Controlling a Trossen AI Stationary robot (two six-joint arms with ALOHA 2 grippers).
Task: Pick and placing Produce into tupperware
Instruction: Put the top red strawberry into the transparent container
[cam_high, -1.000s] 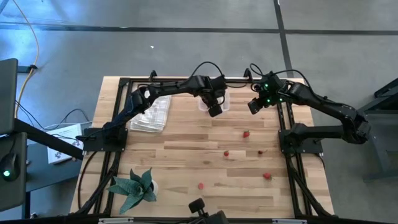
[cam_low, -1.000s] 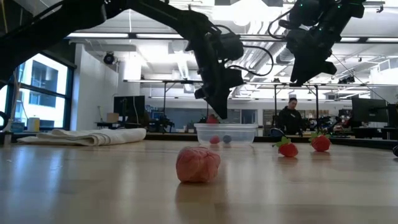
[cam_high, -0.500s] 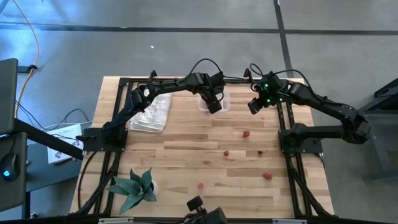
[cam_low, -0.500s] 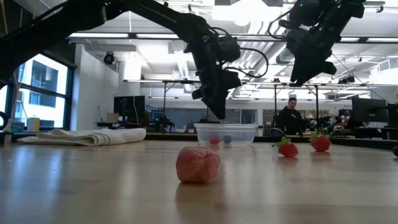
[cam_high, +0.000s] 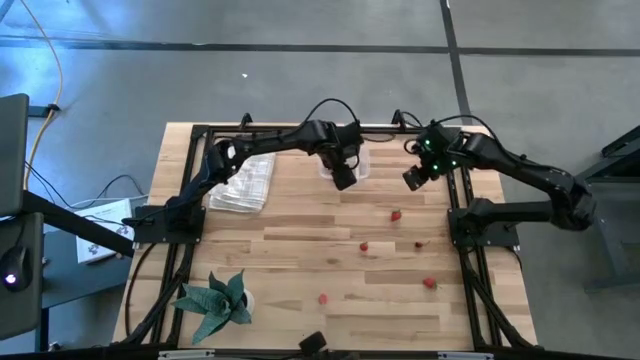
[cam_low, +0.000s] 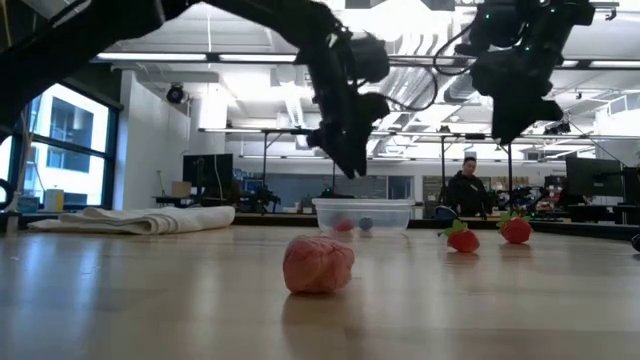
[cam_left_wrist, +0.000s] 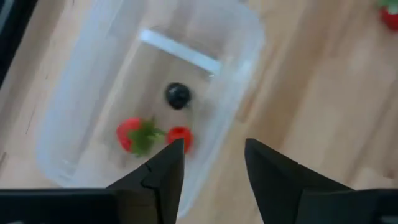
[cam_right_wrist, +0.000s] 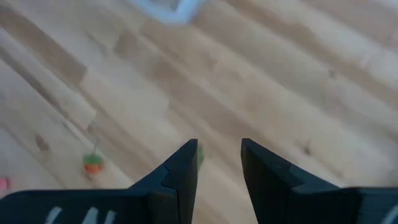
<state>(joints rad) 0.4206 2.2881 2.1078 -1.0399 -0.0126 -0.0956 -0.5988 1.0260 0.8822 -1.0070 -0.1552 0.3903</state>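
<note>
The left gripper (cam_high: 344, 177) is held above the near edge of the container (cam_high: 343, 163), fingers (cam_left_wrist: 166, 163) parted and empty. The container sits at the table's (cam_high: 300, 240) far edge, its long axis running side to side, with two red berries (cam_left_wrist: 179, 137) and a dark one (cam_left_wrist: 178, 95) inside. The right gripper (cam_high: 413, 179) hangs open over bare wood, holding nothing.

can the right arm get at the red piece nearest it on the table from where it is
Probably yes: the right gripper hangs open above bare wood, and the red piece lies in the open just beyond it, with nothing between them.
</note>
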